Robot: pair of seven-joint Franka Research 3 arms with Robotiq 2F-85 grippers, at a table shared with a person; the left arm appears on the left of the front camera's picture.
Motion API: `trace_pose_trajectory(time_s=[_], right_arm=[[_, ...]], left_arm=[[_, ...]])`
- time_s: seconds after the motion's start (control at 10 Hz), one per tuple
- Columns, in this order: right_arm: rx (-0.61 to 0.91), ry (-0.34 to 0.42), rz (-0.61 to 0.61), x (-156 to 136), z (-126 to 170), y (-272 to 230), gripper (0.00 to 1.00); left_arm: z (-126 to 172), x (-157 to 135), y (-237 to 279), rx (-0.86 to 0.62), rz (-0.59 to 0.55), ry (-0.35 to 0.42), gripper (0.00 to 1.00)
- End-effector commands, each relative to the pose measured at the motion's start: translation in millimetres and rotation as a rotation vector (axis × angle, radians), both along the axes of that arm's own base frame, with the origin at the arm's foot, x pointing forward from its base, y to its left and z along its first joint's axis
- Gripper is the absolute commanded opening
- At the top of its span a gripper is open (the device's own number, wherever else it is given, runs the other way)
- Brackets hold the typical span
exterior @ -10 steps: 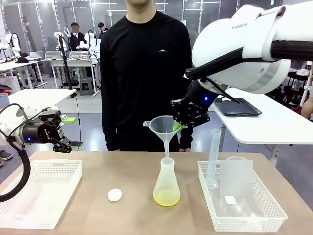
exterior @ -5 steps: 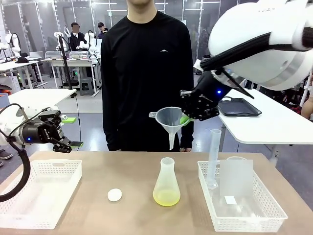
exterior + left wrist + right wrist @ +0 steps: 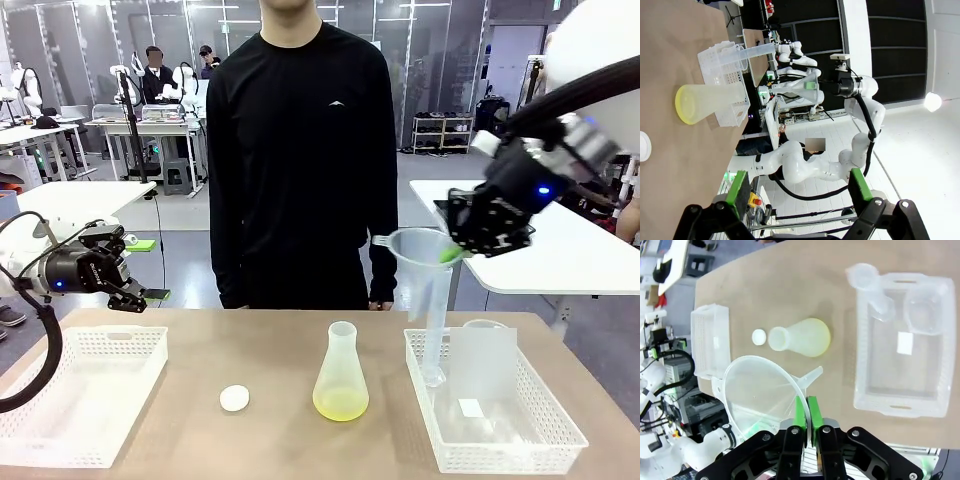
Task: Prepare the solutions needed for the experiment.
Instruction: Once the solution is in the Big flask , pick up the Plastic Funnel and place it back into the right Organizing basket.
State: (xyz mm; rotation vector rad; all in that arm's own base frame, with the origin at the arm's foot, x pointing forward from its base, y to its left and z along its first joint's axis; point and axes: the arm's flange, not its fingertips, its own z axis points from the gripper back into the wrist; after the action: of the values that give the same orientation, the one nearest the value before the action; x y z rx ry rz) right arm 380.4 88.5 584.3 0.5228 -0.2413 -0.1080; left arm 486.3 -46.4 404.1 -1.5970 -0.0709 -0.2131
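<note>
Both arms are glossy white with fat, rounded joints. A thick black cable [image 3: 585,92] runs along the right arm [image 3: 605,35] down to the right gripper [image 3: 453,254], black with a small blue light [image 3: 543,190] and green-padded fingers [image 3: 800,412]. The left gripper [image 3: 130,292] matches it, a black cable [image 3: 45,355] looping beneath. The person [image 3: 300,160] wears a black long-sleeved top with a small white chest logo [image 3: 330,103].

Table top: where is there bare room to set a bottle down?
Bare wood lies between the left basket and the white disc, and along the far edge behind the flask. Another gap separates the flask from the right basket. That basket is crowded: a cylinder and other clear labware.
</note>
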Motion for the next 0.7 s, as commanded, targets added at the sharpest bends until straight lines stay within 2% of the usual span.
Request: trace_pose_trajectory(time_s=[0.0,0.2,0.3,0.6], right_arm=[[-0.009,0.005,-0.08,-6.5,-4.6,-38.1,0.0],[-0.027,-0.052,-0.136,-6.9,-11.1,-75.6,0.0],[-0.06,-0.056,-0.162,-2.4,-14.0,-88.3,0.0],[-0.037,0.068,-0.163,4.2,-23.6,-103.6,0.0]], left_arm=[[2.3,-1.0,-0.2,-0.004,-0.004,-0.004,1.0],[2.3,-1.0,-0.2,-0.004,-0.004,-0.004,1.0],[2.3,-1.0,-0.2,-0.004,-0.004,-0.004,1.0],[2.3,-1.0,-0.2,-0.004,-0.004,-0.004,1.0]])
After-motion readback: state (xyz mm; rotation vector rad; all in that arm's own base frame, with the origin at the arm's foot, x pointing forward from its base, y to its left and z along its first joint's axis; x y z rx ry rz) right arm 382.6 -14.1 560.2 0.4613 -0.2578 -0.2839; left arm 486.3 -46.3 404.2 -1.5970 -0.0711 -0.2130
